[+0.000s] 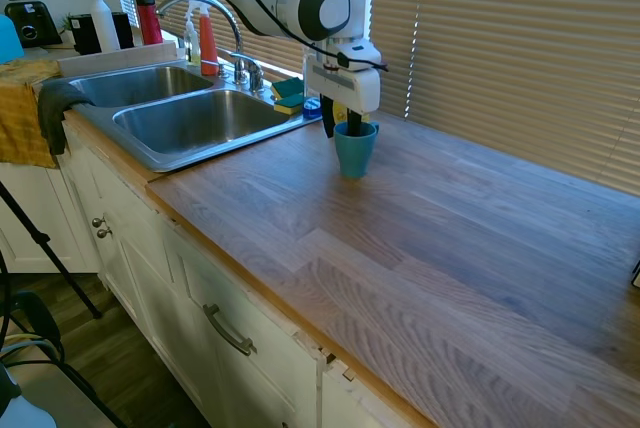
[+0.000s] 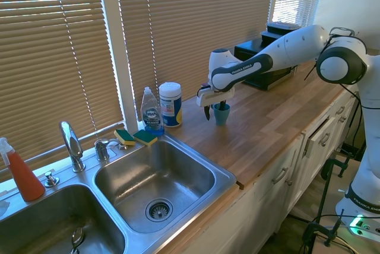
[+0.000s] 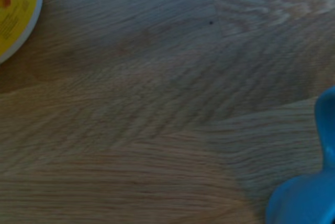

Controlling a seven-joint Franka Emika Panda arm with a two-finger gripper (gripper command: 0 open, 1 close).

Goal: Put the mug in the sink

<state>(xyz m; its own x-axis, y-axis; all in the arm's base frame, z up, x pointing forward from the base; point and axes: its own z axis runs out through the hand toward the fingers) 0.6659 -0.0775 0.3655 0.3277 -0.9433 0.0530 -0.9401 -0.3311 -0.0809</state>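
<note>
Pincer [image 1: 341,129] astride mug [image 1: 354,151] rim (fingers apart), counter [image 1: 450,238]

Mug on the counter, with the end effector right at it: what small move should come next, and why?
Probably close the fingers on the mug's wall, then lift. The mug stands upright on the wooden counter, and the end effector sits at its rim, apparently with one finger inside the cup and one outside. It looks open, so no grip is evident yet. The sink lies further along the counter.
</note>
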